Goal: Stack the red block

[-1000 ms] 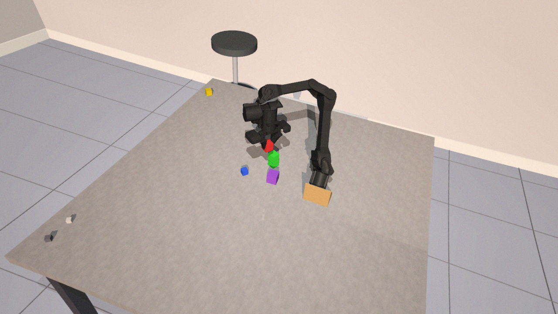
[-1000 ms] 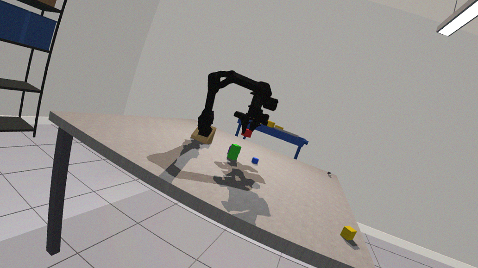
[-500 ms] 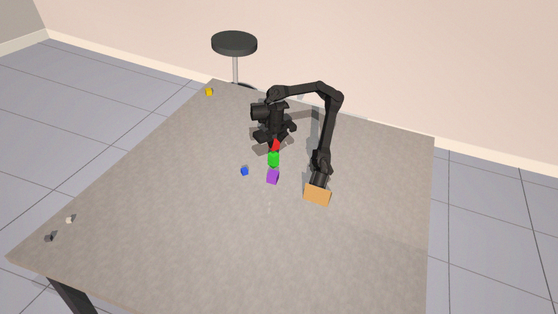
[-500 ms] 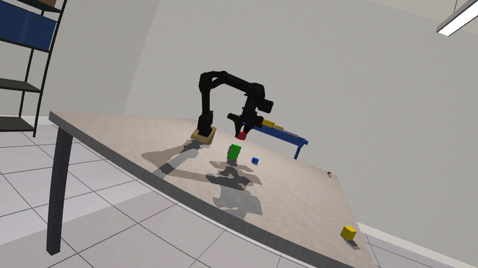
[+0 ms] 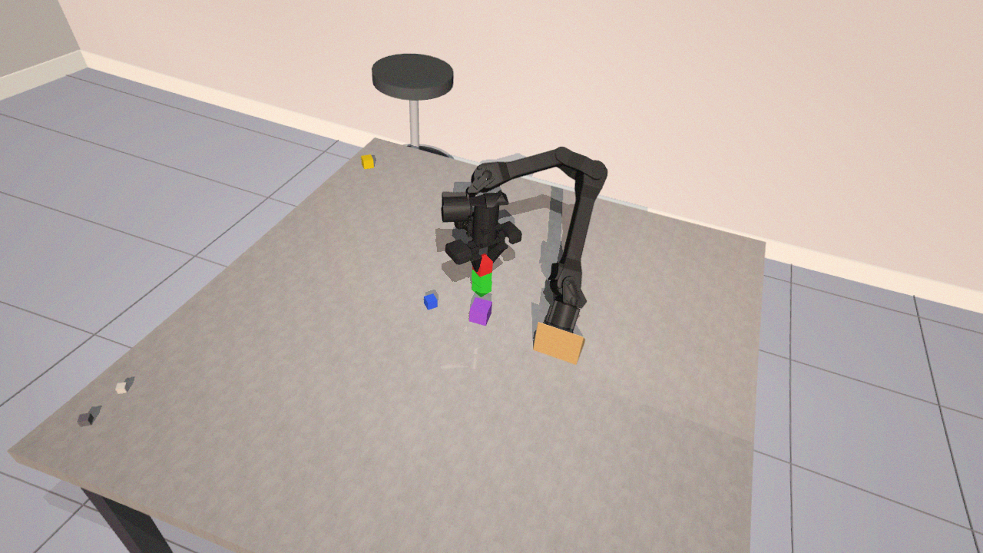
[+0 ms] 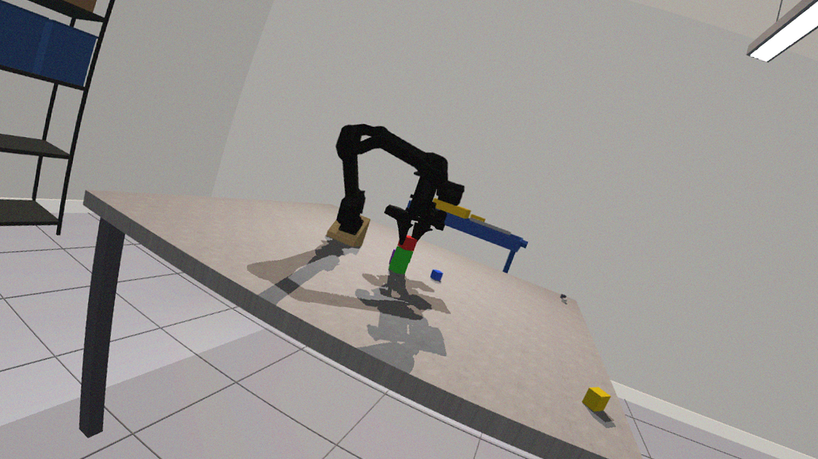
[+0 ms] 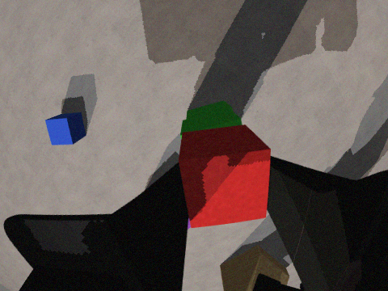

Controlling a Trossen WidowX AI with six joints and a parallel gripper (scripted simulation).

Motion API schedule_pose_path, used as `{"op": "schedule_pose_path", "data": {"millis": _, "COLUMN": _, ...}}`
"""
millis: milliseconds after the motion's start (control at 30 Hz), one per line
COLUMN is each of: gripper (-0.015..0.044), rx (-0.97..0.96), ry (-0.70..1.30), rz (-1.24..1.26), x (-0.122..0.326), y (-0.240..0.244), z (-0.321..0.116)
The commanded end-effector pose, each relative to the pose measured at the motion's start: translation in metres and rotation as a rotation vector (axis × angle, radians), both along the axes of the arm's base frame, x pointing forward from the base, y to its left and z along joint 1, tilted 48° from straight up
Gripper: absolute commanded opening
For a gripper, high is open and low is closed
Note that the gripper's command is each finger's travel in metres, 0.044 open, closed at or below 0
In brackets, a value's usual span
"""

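Here, we see the red block, a plain cube with shaded and bright faces, gripped by the black jaws. It is directly over the upright green tower; we cannot tell whether they touch. The counter is mottled grey, crossed by shadows. We find a round dark stool and grey-tiled floor beyond.
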State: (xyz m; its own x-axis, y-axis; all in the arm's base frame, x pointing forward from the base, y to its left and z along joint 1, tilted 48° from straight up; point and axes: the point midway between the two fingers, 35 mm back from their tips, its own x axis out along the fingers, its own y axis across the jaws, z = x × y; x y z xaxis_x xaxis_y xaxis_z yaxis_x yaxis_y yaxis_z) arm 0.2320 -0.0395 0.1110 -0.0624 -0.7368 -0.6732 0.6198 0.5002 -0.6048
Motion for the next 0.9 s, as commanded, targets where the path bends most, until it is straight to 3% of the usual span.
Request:
{"op": "schedule_pose_path", "data": {"millis": 0, "gripper": 0.0, "rx": -0.001, "ry": -0.005, "rz": 0.004, "x": -0.0002, "y": -0.0015, "z": -0.0004}}
{"op": "schedule_pose_path", "data": {"millis": 733, "gripper": 0.0, "rx": -0.001, "ry": -0.005, "rz": 0.004, "x": 0.0, "y": -0.0005, "z": 0.0005}}
{"op": "schedule_pose_path", "data": {"millis": 867, "gripper": 0.0105, "rx": 0.001, "ry": -0.003, "rz": 0.002, "x": -0.0005, "y": -0.0013, "z": -0.0009}}
